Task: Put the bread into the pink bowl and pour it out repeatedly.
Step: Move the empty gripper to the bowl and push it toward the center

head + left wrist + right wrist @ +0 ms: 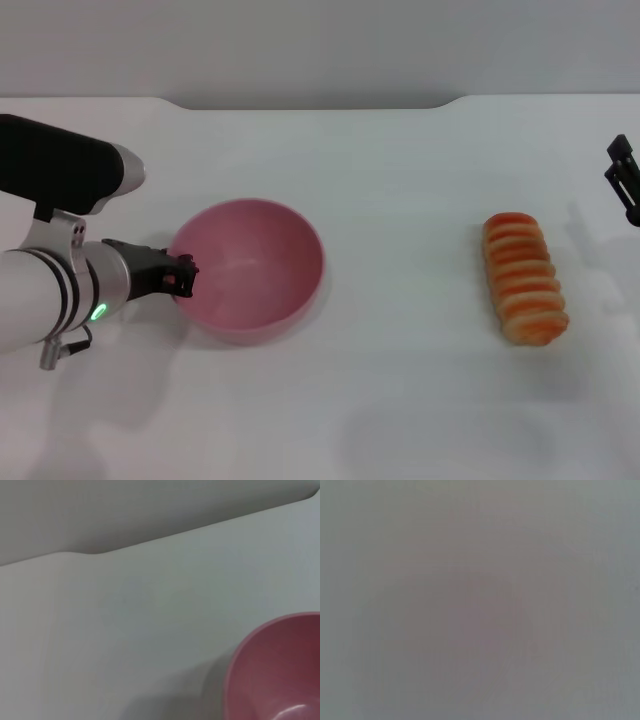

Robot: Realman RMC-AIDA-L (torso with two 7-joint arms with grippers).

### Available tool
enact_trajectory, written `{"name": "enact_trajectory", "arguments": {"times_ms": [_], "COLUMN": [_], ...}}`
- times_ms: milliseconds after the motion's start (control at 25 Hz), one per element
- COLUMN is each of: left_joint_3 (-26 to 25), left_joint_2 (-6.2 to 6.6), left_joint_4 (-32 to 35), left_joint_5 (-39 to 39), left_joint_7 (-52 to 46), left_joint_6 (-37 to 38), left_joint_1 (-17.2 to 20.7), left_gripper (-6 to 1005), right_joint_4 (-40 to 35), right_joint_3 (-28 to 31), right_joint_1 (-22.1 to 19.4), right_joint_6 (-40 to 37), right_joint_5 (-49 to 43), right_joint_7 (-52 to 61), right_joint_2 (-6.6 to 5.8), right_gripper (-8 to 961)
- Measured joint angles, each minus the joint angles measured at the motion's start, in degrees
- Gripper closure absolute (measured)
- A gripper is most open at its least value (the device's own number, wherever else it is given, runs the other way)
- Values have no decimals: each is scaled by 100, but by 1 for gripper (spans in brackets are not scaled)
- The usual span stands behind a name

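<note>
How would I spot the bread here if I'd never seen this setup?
Start at the white table and look to the robot's right side, well away from the pink bowl. The bread lies there alone, a long ridged loaf with orange and tan stripes, the only striped thing.

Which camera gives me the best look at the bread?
The head view: the bread lies whole on the white table, striped top up. The left wrist view shows only the pink bowl, and the right wrist view shows no bread.

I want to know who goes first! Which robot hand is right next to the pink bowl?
The left end effector: its black tip sits at the round pink plastic bowl's rim. The right end effector hangs far off, beyond the striped orange toy bread.
</note>
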Motion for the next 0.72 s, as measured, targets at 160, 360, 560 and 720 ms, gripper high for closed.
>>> {"name": "enact_trajectory", "arguments": {"times_ms": [160,360,560,720], "left_joint_3": [-3,-56,-66,-68], "left_joint_2": [-1,-7,-7,0], "left_joint_4": [-27,-27,48,31], "left_joint_5": [-23,-58,-56,-58], "left_joint_7": [1,-18,-4,3], "left_joint_6": [72,183,202,202], "left_joint_1": [-11,-20,-115,-295], "left_gripper": [855,920,936,942], "right_joint_4": [-1,-22,-913,-2458], "right_joint_3": [-13,-83,-100,174], "right_joint_1": [0,0,-263,-533], "right_joint_6": [0,60,881,3079], "right_joint_5": [0,0,-351,-1295], "right_joint_7": [-3,3,567,1415], "right_joint_2": [0,-3,-201,-553], "right_gripper": [183,183,184,184]}}
